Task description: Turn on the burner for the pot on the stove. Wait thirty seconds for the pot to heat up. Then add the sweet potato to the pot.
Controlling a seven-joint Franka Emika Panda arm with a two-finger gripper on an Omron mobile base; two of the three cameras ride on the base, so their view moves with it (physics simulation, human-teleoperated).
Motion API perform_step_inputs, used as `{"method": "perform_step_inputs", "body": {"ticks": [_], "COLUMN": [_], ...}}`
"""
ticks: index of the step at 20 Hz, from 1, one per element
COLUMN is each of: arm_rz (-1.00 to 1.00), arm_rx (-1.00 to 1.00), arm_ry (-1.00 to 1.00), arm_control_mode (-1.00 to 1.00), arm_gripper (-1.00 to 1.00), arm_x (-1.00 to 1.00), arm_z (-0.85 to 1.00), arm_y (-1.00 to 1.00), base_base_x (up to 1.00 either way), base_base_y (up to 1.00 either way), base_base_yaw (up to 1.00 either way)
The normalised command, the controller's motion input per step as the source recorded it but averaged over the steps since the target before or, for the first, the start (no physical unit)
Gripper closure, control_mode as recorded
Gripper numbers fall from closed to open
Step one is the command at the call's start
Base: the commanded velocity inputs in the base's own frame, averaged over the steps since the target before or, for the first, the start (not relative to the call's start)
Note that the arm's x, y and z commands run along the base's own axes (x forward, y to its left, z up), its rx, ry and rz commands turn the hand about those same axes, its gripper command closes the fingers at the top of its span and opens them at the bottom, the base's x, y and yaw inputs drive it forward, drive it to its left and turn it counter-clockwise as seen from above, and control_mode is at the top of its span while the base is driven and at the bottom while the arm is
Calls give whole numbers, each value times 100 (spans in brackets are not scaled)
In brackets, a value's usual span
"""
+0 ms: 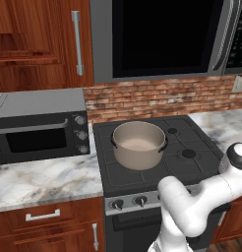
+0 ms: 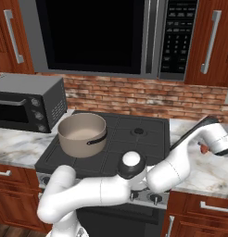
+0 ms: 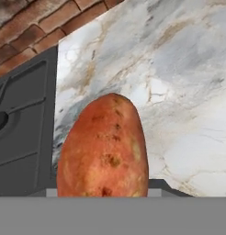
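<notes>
Step in hand: judged to be the pick-up of the potato point(image 3: 103, 147); it is not yet in the pot point(image 1: 138, 144).
Tool state: the tool point(image 2: 209, 146) is seen low over the worktop point(image 3: 179, 92), right of the stove point(image 2: 134, 148). Its tips are hidden behind the potato, so it cannot be told whether they are spread or pinching it.
Potato, place: directly ahead of the tool and very close, on or just above the worktop; contact cannot be told. A reddish end is seen just under the tool in the right base view point(image 2: 204, 149).
Potato, axis: in the hand view the long axis runs from the bottom upward, leaning slightly right. The far rounded end is pointed toward the brick wall point(image 3: 27, 36), roughly parallel to the stove's side edge.
Grip advice: the potato should be pinched across its short width, near the middle, so that it is not tipped when lifted.
Carry advice: a lift clear of the worktop is called for before any move sideways.
Pot, place: well away from the tool, across the stove on the far-side burner point(image 1: 110, 170).
Burner state: no flame can be made out; the knobs point(image 1: 140, 200) are too small to read.
Risk: the rounded skin could slip if gripped near a tapered end.
</notes>
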Motion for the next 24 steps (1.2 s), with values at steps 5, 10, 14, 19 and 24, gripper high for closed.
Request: {"method": "perform_step_inputs", "body": {"ticks": [5,10,14,19,24], "arm_rz": [0,0,0,0,0], "arm_rx": [-41,-37,-30,-4,-4], "arm_ry": [-21,-27,-25,-16,1], "arm_control_mode": [-100,-100,-100,-100,-100], "arm_gripper": [100,100,100,100,100], "arm_x": [-16,-5,-38,-77,-60], "arm_z": [-17,-60,-19,47,100], "arm_y": [100,100,100,97,80], "base_base_x": [0,0,0,0,0], "base_base_y": [0,0,0,0,0], "base_base_yaw": [0,0,0,0,0]}}
